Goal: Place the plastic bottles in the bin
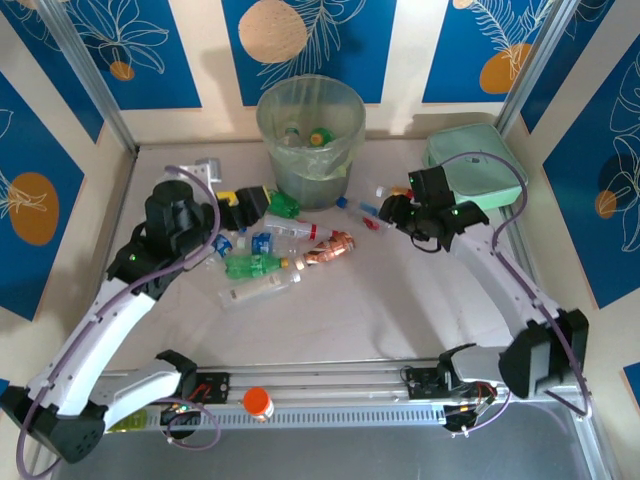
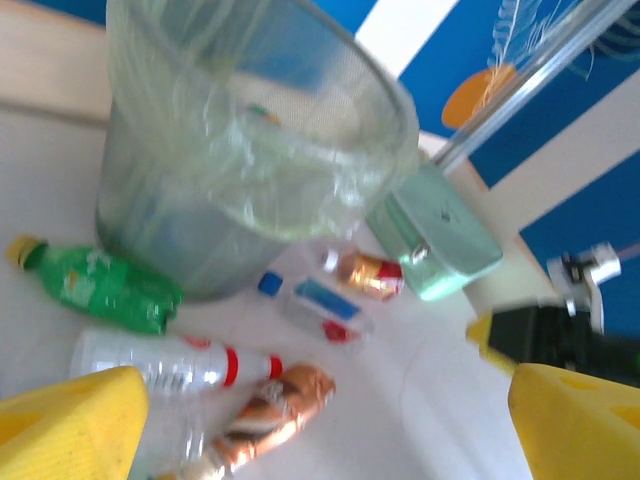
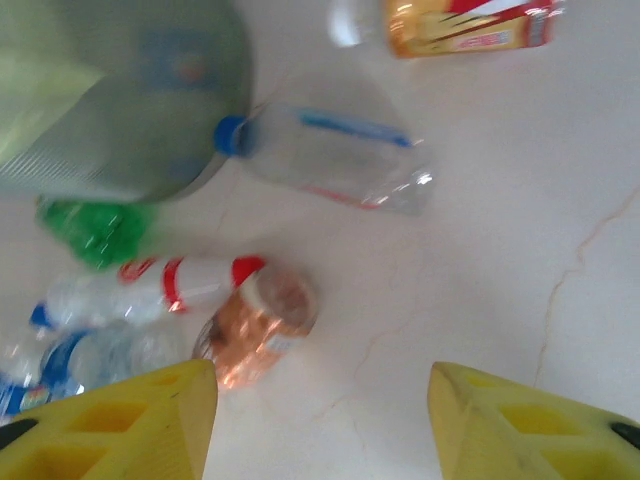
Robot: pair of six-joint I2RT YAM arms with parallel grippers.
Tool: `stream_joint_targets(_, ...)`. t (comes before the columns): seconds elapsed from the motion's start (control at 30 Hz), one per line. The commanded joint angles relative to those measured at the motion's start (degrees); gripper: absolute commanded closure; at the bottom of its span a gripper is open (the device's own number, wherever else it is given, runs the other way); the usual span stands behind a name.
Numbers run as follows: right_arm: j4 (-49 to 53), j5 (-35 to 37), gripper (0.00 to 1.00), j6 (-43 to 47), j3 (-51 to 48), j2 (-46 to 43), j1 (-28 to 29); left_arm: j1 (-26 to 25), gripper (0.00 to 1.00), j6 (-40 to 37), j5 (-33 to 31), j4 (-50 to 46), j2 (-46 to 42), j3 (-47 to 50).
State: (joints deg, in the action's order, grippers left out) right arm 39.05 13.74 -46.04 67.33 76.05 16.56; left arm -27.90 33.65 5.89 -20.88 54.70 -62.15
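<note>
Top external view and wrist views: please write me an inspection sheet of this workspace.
Surface: pale marble-look table, nothing spilled seen.
Job's things: round translucent grey-green bin, bottles inside; small plastic bottles lying on table before it.
Clutter: mint-green lidded box; orange-capped item by near rail.
Grippers: left gripper jaws open, empty; right gripper jaws open, empty.
Cables: purple cables loop along both arms.
Surroundings: blue leaf-print wall panels, metal frame posts.

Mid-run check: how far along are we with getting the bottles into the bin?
Done: a couple of bottles already lie in the bin. In hand: nothing; the left end effector and right end effector are both open and empty above the table. Left: most of it, including the green bottle, red-capped bottle, copper bottle and several others lying there.
</note>
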Motion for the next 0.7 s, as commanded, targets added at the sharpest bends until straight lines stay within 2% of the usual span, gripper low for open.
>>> stream_joint_targets(0.0, 3.7, 1.7, 0.39, -13.2, 5.9, 6.4, -4.2, -0.2, 0.07, 0.1, 5.3, -4.2, -2.8, 3.0)
stream_joint_targets(0.1, 10.1, 4.6, 0.39, -22.8, 14.1, 15.4, -6.2, -0.2, 0.06, -0.3, 6.8, -4.8, -5.9, 5.3)
stream_joint_targets(0.17, 11.1, 3.8, 0.38, -27.7, 18.2, 21.1, -7.7, -0.2, 0.06, -0.1, 7.4, -5.5, -7.2, 5.9)
stream_joint_targets(0.27, 11.1, 1.0, 0.29, -34.5, 22.7, 27.8, -9.7, -0.2, 0.05, 0.2, 8.9, -5.7, -9.1, 6.8)
stream_joint_targets(0.5, 19.8, 0.8, 0.01, -40.9, 41.0, 44.5, -10.6, -0.4, 0.05, -1.5, 7.9, -9.8, -11.8, 6.7)
stream_joint_targets(0.67, 24.5, 1.3, 0.01, -44.0, 51.5, 52.7, -10.5, -0.5, 0.05, -2.3, 7.0, -10.9, -12.1, 6.7)
